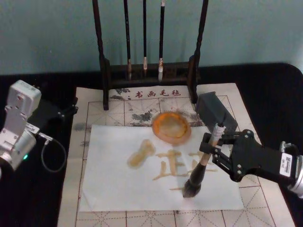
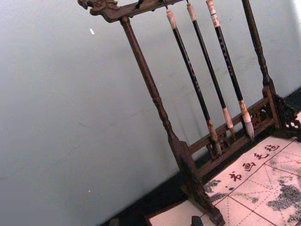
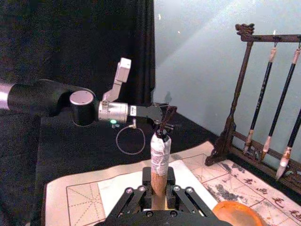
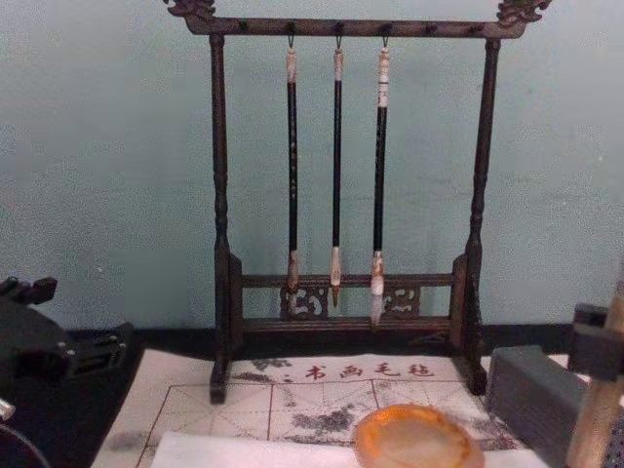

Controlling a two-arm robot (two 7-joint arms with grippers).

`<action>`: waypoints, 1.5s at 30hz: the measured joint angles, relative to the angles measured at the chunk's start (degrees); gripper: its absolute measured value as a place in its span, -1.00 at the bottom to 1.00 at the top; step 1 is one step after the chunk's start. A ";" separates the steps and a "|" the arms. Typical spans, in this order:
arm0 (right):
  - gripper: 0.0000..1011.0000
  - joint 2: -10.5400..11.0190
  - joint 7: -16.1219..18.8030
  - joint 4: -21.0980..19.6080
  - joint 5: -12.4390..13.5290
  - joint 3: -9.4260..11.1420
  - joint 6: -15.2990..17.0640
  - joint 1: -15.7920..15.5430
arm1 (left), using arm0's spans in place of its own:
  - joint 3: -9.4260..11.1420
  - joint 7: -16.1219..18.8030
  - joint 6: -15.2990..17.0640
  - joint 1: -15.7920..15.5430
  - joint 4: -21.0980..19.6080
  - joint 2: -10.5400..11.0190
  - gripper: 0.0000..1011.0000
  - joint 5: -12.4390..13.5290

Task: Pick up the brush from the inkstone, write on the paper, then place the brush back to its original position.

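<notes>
Inventory as I read it from my station, nearest first.

1. Paper (image 1: 113,184): a white sheet on a gridded felt mat (image 1: 94,106), reaching from under the right gripper across to its left.
2. Brush (image 1: 199,174): tilted, with the tuft down on the paper just nearer than the gripper. I take it to be touching the sheet, though the tip itself is hard to make out. In the chest view only a slice of the pale handle shows, cut off at the right edge.
3. Right gripper (image 1: 209,152): clamped on the brush handle above the black section. In its wrist view I see the handle rising between the closed jaws.
4. Amber strokes (image 1: 165,168): on the paper just left of the gripper. The rightmost mark is partly hidden behind the brush and gripper.
5. Inkstone (image 1: 171,126): beyond the gripper and a little to its left, with nothing resting in it. Its near rim is cut off in the chest view.
6. Grey block (image 1: 215,111): just beyond the gripper.
7. Left gripper (image 1: 66,111): parked well apart to the left, over the black desk (image 1: 265,94).
8. Brush rack (image 1: 151,71): farthest back, with three thin brushes (image 1: 144,33) hanging from it.
</notes>
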 joint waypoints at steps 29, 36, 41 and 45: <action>-0.64 1.51 0.52 -2.68 1.52 1.94 -1.25 -2.40 | 0.00 0.00 0.00 0.00 0.00 0.00 0.98 0.00; -0.64 0.13 -0.39 -2.24 2.82 2.78 -1.25 -1.45 | 0.00 0.00 0.00 0.00 0.00 0.00 0.98 0.00; -0.64 -1.47 -1.72 -1.30 4.07 3.02 -0.19 -0.15 | 0.00 0.00 0.00 0.00 0.00 0.00 0.98 0.00; -0.64 -3.33 -3.63 0.04 5.85 3.05 1.83 1.47 | 0.00 0.00 0.00 0.00 0.00 0.00 0.98 0.00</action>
